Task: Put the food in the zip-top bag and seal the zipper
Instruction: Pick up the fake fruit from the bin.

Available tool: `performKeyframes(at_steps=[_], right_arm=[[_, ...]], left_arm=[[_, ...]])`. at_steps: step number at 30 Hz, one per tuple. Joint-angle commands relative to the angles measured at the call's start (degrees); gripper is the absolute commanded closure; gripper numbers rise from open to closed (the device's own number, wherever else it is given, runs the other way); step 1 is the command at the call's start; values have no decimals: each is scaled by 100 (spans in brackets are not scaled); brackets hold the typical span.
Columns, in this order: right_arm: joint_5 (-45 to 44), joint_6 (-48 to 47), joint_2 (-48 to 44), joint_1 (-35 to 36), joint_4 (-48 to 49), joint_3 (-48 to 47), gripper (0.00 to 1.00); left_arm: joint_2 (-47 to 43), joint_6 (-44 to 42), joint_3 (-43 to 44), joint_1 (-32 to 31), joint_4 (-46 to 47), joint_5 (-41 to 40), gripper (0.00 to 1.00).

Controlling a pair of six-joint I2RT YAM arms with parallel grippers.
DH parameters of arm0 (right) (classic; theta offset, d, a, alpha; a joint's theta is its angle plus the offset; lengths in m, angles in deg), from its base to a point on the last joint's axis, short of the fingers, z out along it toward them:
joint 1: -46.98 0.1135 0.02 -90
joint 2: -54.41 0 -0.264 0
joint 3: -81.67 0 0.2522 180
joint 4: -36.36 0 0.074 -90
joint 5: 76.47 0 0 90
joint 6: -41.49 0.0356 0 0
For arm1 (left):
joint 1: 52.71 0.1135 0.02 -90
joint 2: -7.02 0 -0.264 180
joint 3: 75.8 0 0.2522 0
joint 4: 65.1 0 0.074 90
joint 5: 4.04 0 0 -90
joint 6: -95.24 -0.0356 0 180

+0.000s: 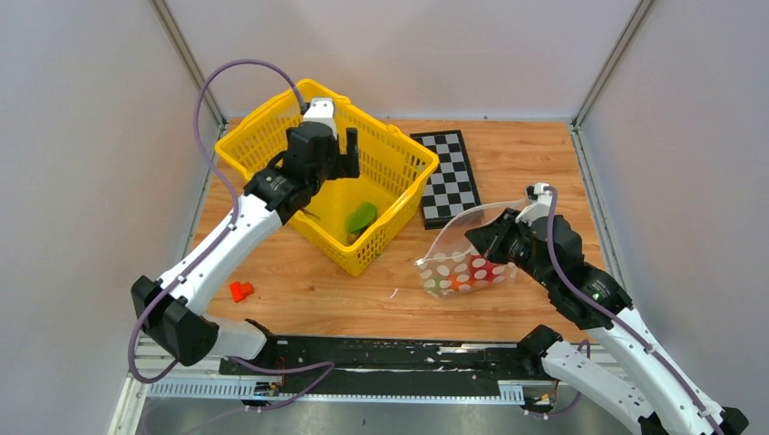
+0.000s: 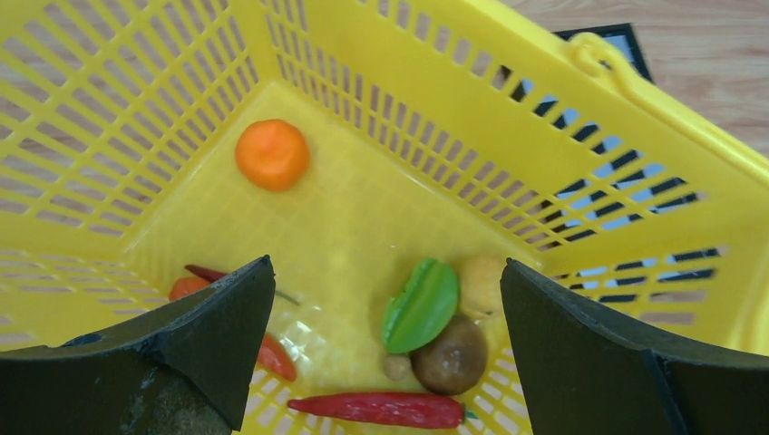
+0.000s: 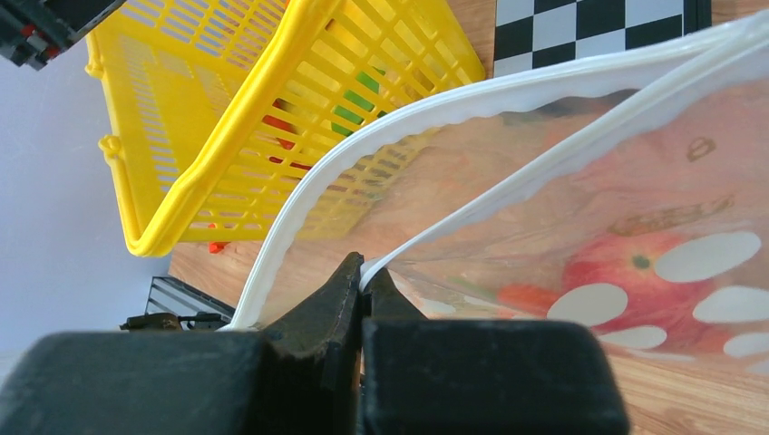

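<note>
From above, we are watching the left end effector [image 1: 335,145] hanging spread wide over the yellow plastic mesh basket [image 1: 258,136] on the wooden desk [image 1: 530,163]. The right end effector [image 1: 490,237] is holding up the clear polka-dotted zip-top bag [image 1: 462,270], well apart to the basket's right. The left arm is the nearer to the food in the basket.

Through the left wrist camera, we are looking down between its released fingers at the green toy star fruit [image 2: 420,305]. It is lying slantwise, touching a brown ball [image 2: 453,355], with a red chili [image 2: 381,410] nearer us and a round orange [image 2: 272,154] farther off.

At the right wrist, we are seeing the end effector clenched on the bag's pale zipper strip [image 3: 381,136], the mouth gaping. A red apple [image 3: 626,267] is printed on the bag.
</note>
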Motion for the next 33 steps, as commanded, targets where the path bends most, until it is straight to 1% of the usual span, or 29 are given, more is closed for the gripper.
performKeyframes(at_steps=[1, 5, 8, 10, 14, 17, 20, 28, 31, 33], right_arm=[[-26, -77, -4, 14, 307, 43, 100], [0, -111, -11, 16, 280, 52, 100], [-17, -117, -34, 22, 265, 65, 100], [-22, -103, -54, 16, 255, 85, 100], [35, -22, -67, 15, 306, 135, 100], [121, 33, -37, 14, 347, 143, 100], [173, 85, -35, 14, 409, 201, 100], [122, 14, -170, 15, 336, 206, 100], [140, -2, -162, 22, 316, 185, 100], [179, 4, -158, 17, 325, 185, 100]], left_arm=[[510, -79, 472, 497, -459, 374, 0], [1050, -177, 868, 949, -680, 497, 0], [1462, -252, 1095, 1151, -846, 324, 0], [1751, -351, 1129, 1285, -740, 143, 0], [2671, -382, 1470, 1616, -741, -6, 0], [3216, -295, 1634, 1791, -525, 246, 0], [3530, -247, 1586, 1922, 16, 371, 0], [3831, 78, 1351, 2210, 1108, 928, 0], [4002, 181, 1326, 2217, 1365, 866, 0], [4157, 286, 1424, 2234, 1289, 767, 0]])
